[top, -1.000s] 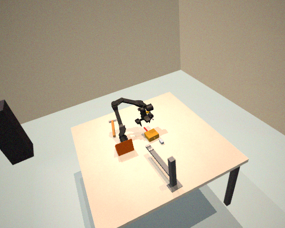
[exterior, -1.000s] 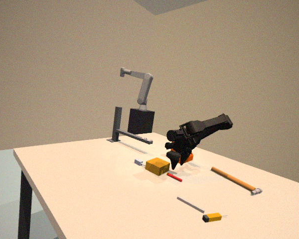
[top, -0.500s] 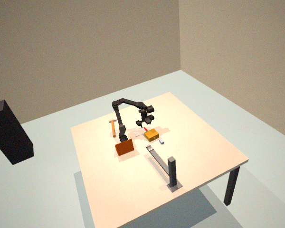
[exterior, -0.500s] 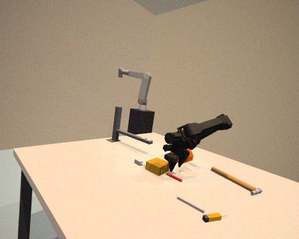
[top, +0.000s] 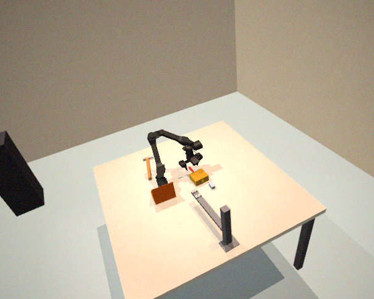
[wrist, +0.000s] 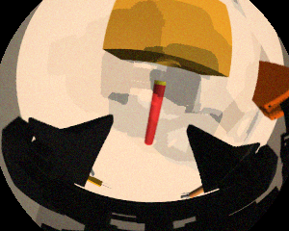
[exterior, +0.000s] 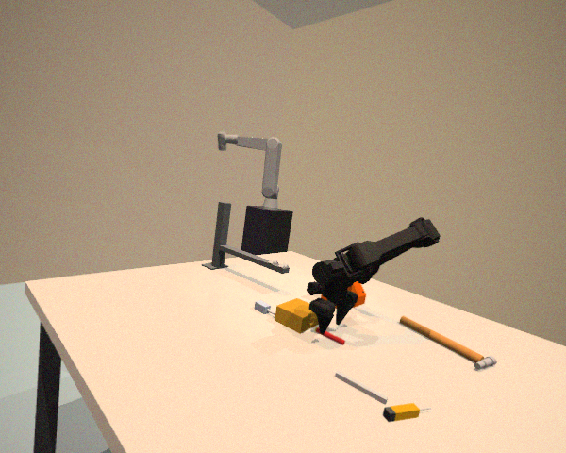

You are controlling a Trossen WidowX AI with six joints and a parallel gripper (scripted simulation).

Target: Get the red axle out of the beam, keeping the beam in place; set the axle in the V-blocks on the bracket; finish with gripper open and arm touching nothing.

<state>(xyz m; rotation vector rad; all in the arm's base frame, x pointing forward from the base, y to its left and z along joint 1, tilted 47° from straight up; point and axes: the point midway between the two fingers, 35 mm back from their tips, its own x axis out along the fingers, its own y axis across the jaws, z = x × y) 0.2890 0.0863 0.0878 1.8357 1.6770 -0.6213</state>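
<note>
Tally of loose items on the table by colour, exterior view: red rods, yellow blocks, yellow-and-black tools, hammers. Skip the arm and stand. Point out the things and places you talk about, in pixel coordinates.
Red rods: 1, the axle [top: 191,169] [exterior: 334,337] [wrist: 154,115]
Yellow blocks: 1, the beam [top: 198,176] [exterior: 295,314] [wrist: 169,29]
Yellow-and-black tools: 1 [exterior: 403,411]
Hammers: 1 [top: 148,169] [exterior: 439,339]
Total: 4
</note>
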